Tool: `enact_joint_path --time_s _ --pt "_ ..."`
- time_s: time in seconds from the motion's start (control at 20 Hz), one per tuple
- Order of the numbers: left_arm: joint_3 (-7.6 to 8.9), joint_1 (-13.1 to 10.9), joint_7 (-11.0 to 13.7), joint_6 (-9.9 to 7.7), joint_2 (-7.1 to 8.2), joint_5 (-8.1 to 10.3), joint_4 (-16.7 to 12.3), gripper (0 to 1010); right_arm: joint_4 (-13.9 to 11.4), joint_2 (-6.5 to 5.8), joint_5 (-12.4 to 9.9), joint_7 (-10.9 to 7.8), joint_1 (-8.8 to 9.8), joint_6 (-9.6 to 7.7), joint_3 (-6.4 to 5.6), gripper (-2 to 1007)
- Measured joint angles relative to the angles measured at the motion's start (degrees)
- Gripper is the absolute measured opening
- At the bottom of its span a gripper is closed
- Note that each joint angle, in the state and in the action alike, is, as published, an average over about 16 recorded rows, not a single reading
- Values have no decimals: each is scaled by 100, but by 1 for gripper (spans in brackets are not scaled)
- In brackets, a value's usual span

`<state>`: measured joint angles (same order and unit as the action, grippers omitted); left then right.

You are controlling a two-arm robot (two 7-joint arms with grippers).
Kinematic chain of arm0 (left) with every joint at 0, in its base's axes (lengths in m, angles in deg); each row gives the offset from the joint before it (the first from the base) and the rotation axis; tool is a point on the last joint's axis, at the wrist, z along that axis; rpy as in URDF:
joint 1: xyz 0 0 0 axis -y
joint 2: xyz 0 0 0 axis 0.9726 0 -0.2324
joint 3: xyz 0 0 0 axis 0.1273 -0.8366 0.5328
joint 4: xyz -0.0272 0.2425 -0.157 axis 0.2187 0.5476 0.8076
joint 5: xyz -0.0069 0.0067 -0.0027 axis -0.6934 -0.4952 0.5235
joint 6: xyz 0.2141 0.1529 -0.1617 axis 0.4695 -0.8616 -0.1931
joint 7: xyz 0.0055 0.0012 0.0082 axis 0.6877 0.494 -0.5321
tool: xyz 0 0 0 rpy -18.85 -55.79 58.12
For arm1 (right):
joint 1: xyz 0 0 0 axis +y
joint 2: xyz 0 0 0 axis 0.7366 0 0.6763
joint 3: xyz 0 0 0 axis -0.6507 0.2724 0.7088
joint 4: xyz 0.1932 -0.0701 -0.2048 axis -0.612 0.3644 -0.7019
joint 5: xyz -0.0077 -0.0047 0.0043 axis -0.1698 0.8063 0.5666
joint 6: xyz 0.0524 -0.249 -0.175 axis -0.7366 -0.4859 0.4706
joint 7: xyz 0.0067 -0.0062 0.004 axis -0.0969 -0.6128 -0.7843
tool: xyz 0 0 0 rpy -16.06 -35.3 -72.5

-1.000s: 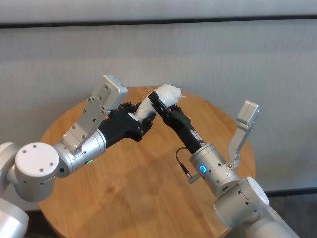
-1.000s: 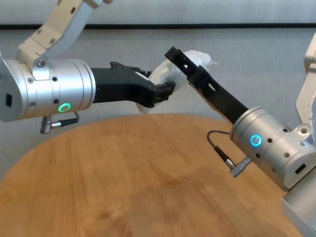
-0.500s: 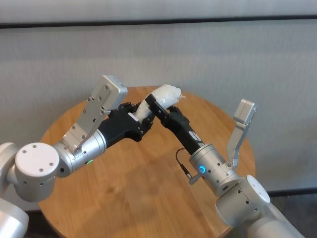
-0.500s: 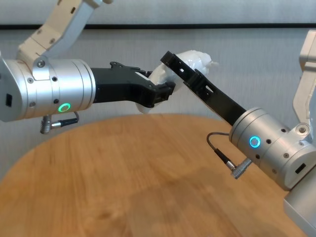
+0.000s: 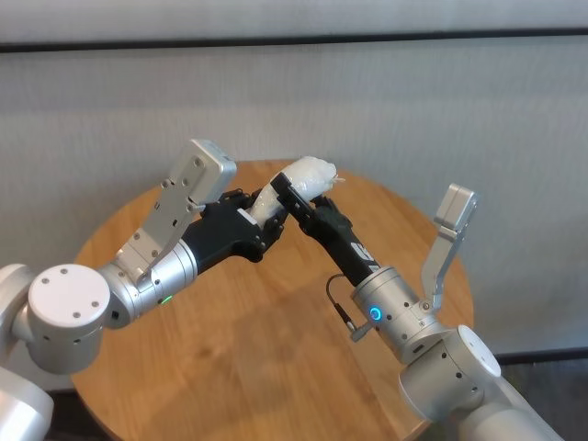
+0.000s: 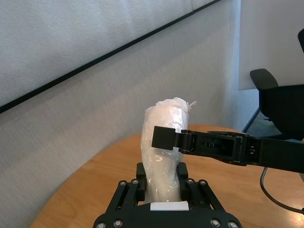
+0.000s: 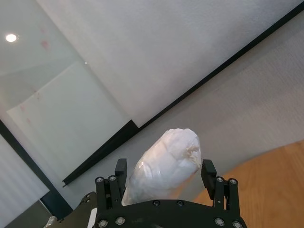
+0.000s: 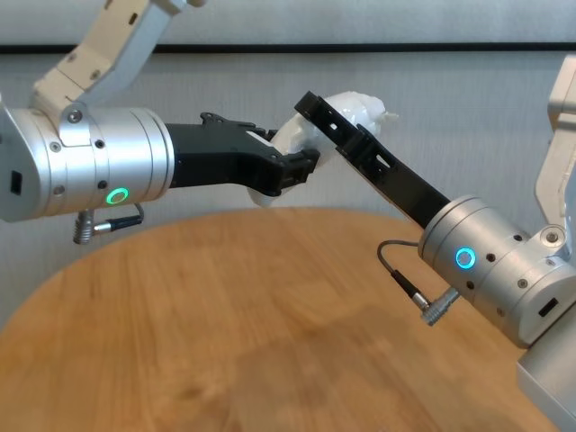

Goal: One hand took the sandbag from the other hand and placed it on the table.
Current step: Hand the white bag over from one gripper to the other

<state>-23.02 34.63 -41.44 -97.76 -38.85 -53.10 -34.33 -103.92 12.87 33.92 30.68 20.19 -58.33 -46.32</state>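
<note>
Head view: sandbag point(image 5: 296, 181) held mid-air above far tabletop point(image 5: 257, 349). Left gripper point(image 5: 265, 223) jaws pinching lower end. Right gripper point(image 5: 296, 191) jaws straddling upper part, spread, closer in than a second ago. Handover pending, grip transfer not done.

Sandbag point(image 5: 296, 184): white, lumpy, slightly glossy film-like skin, wrinkled at the tip. Table point(image 5: 239, 367): warm light-brown wood, plank grain, smooth satin sheen. Left gripper point(image 5: 271, 223) and right gripper point(image 5: 292, 190): matt black plastic-looking fingers with small shiny screw heads. Both wrists brushed silver metal, smooth, soft reflections. Upper arm links pale matt plastic. Wall behind is matt grey, finely textured like cloth.
</note>
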Motion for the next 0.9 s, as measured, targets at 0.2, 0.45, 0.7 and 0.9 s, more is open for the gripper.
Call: enact_joint_path --time_s 0.2,0.45,0.7,0.9 --pt "0 0 0 0 0 0 0 412 -2 3 -9 -5 4 4 -4 901" --pt "0 0 0 0 0 0 0 412 -4 5 -17 -9 7 7 -7 797" --pt "0 0 0 0 0 0 0 412 -6 7 -21 -12 9 9 -10 712" --pt "0 0 0 0 0 0 0 412 -7 9 -24 -12 11 10 -11 673"
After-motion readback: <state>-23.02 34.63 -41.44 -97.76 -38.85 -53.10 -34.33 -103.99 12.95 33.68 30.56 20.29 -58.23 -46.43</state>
